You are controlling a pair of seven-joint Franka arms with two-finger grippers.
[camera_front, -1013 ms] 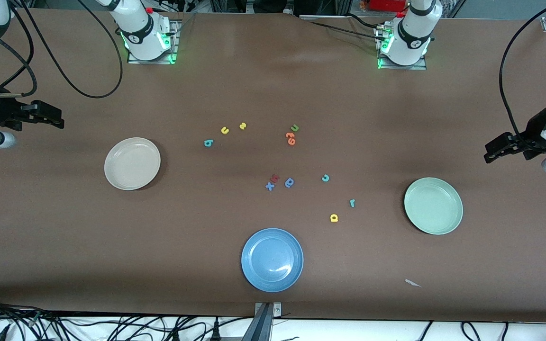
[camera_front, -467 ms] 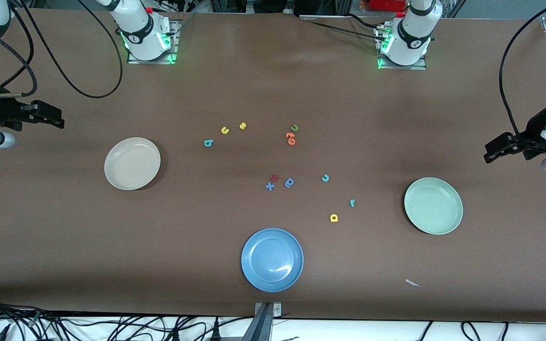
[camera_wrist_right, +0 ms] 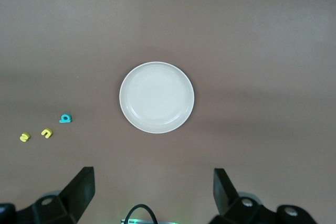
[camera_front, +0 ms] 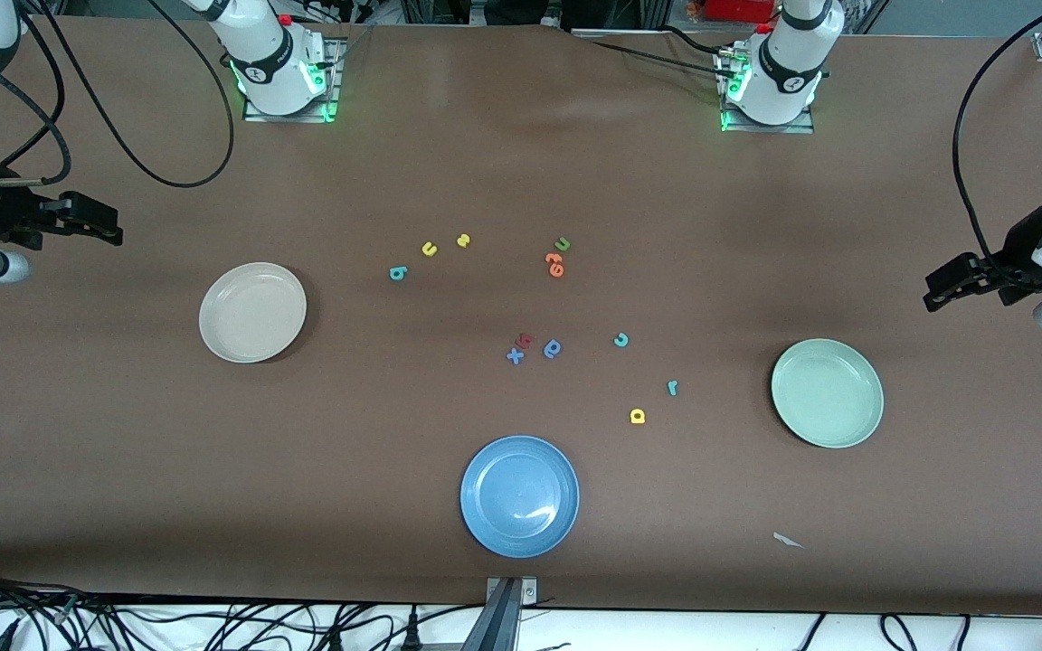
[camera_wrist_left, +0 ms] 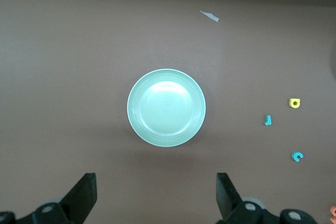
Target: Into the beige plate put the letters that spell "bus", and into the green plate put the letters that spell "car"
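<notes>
I see the teal b, yellow u and yellow s lying loose on the brown table, grouped toward the right arm's end, all apart from the beige plate, which holds nothing. The teal c, teal r and yellow a lie scattered toward the left arm's end, the a nearest the front camera, none touching the green plate, which is also bare.

Between the two groups I can make out a green letter just above two touching orange letters, and a blue x touching a red letter whose shape I cannot read, with a rounded blue letter just beside them. The blue plate sits nearest the front camera, and a small white scrap lies near the table edge.

The right gripper hangs over the table near the beige plate, fingers spread wide and holding nothing; its wrist view cuts off the fingertips at the frame edge. The left gripper hangs likewise near the green plate, spread wide and empty, and is similarly cropped. In the front view both arms are cut by the frame sides.

Against the earlier pictures, I find nothing changed: every letter, plate and gripper sits where it was.
</notes>
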